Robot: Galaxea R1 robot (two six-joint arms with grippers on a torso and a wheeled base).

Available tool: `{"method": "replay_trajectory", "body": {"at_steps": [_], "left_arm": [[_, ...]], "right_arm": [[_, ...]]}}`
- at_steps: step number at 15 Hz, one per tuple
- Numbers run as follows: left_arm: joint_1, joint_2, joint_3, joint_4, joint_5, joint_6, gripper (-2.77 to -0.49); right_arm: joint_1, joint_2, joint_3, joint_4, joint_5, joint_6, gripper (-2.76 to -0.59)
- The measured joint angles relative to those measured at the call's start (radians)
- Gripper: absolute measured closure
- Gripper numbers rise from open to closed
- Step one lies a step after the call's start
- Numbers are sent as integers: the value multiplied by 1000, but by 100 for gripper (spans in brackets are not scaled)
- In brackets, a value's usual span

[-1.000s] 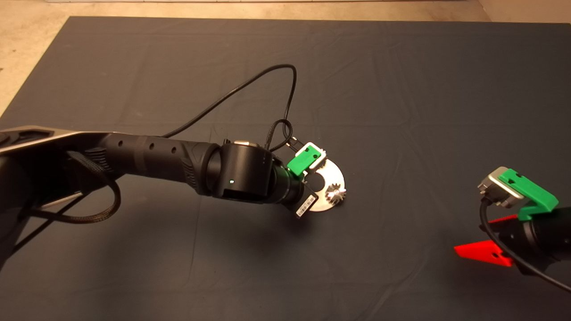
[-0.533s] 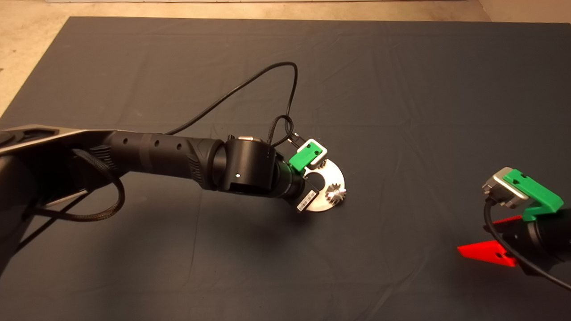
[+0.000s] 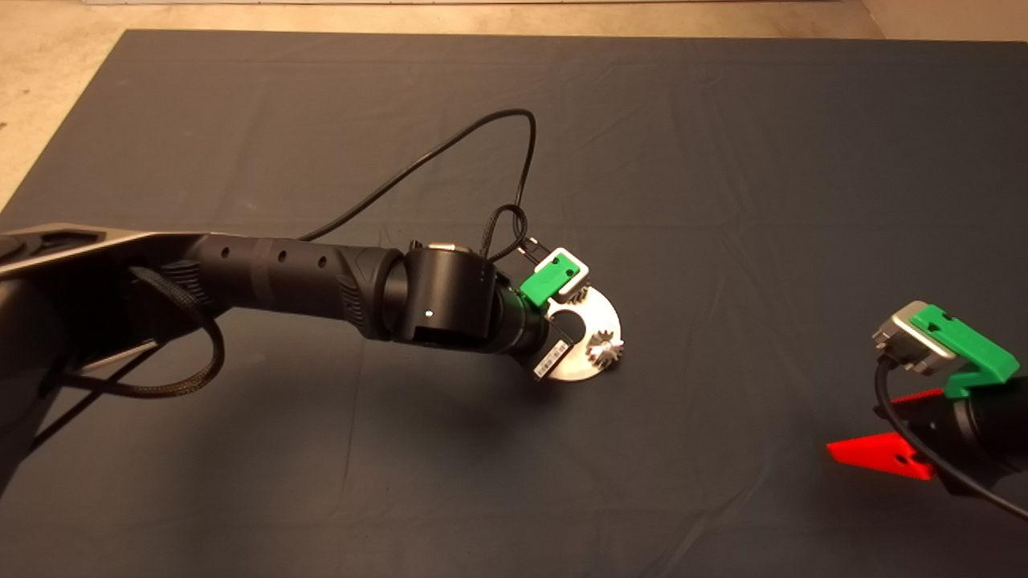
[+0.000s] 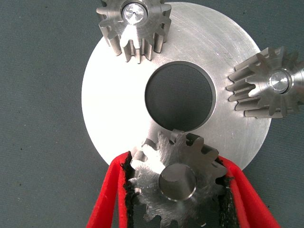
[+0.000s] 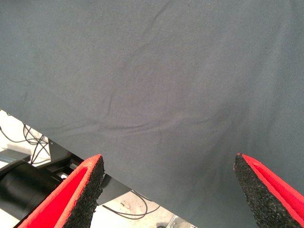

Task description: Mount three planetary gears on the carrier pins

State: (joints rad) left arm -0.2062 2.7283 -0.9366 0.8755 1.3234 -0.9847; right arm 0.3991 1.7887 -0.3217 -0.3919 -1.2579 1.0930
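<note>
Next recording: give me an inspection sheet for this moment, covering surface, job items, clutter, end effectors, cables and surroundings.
Surface: dark mat, lightly creased.
Job's things: round plate flat on the mat; two planetary gears sit on carrier pins; the third gear is at the third pin, tilted, not clearly seated.
Clutter: nothing seen.
End effectors: left end effector over the plate, pads against the third gear's sides; right end effector waits at the mat's lower right, fingers wide apart, empty.
Cables: black cable loops above the left arm.
Surroundings: bare floor beyond the mat; cables and dark equipment past its edge.
</note>
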Motion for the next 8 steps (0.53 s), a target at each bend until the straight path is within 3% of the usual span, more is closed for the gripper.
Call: {"method": "replay_trajectory", "body": {"at_steps": [8], "left_arm": [[-3,0,0,-15,5,41,-81]], "right_arm": [[0,-5,0,0,1,0,-202]]}}
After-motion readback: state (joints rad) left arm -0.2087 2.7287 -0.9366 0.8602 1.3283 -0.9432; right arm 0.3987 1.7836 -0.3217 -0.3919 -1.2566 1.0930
